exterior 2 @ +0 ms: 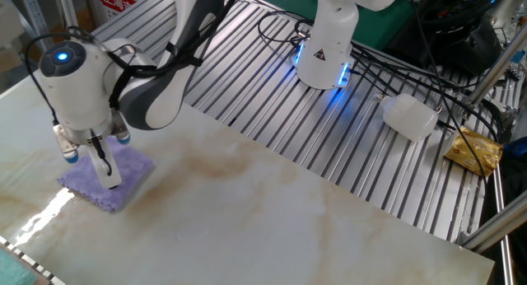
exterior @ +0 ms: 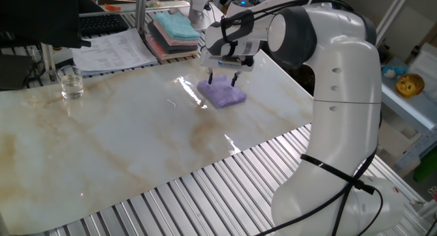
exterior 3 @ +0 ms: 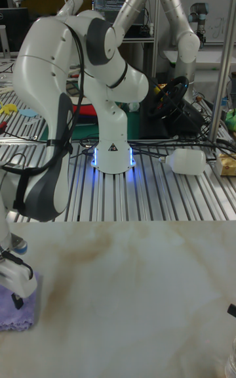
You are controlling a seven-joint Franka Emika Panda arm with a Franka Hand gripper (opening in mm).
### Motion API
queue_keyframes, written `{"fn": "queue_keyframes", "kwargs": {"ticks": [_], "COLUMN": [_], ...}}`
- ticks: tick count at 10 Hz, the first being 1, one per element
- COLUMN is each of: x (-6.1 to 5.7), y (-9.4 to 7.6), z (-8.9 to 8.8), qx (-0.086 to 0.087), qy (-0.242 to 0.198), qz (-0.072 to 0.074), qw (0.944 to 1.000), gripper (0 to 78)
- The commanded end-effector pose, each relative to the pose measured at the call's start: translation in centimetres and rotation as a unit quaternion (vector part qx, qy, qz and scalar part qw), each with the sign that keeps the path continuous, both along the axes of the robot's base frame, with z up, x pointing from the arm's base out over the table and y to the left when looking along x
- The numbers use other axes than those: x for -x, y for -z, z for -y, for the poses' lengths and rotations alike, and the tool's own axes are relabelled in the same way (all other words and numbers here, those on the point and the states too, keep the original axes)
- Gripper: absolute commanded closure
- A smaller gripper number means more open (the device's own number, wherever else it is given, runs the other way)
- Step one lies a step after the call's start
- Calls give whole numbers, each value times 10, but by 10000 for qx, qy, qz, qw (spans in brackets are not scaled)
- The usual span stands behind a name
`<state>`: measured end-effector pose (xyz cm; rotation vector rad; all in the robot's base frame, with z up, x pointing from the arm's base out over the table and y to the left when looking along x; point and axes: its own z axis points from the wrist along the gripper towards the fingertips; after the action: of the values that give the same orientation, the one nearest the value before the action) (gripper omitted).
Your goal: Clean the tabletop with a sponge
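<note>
The sponge (exterior: 222,94) lies flat on the tabletop (exterior: 123,140), toward its far right part in one fixed view. The gripper (exterior: 223,78) hangs directly over it, fingers spread wide and empty, their tips just above or barely meeting the purple pile; I cannot tell which. At about ten o'clock from the sponge sits a stack of folded cloths (exterior: 176,30); at nine o'clock, well apart, a glass (exterior: 70,82).

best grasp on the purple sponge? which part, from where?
Come straight down on the sponge, pinching its middle. It lies flat on the tabletop, so there is little side edge to catch. The open gripper already straddles it from above.
</note>
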<state>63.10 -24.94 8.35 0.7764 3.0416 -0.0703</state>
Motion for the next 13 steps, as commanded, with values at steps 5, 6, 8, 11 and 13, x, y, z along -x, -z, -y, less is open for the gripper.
{"fn": "queue_keyframes", "kwargs": {"ticks": [5,6,8,11,13], "x": [5,4,5,6,8], "y": [5,8,15,18,30], "z": [4,7,8,7,6], "qx": [-22,-54,-48,-99,-134], "qy": [28,18,27,36,32], "qz": [34,34,62,61,129], "qw": [10000,10000,10000,9999,9998], "gripper": [1,1,1,1,1]}}
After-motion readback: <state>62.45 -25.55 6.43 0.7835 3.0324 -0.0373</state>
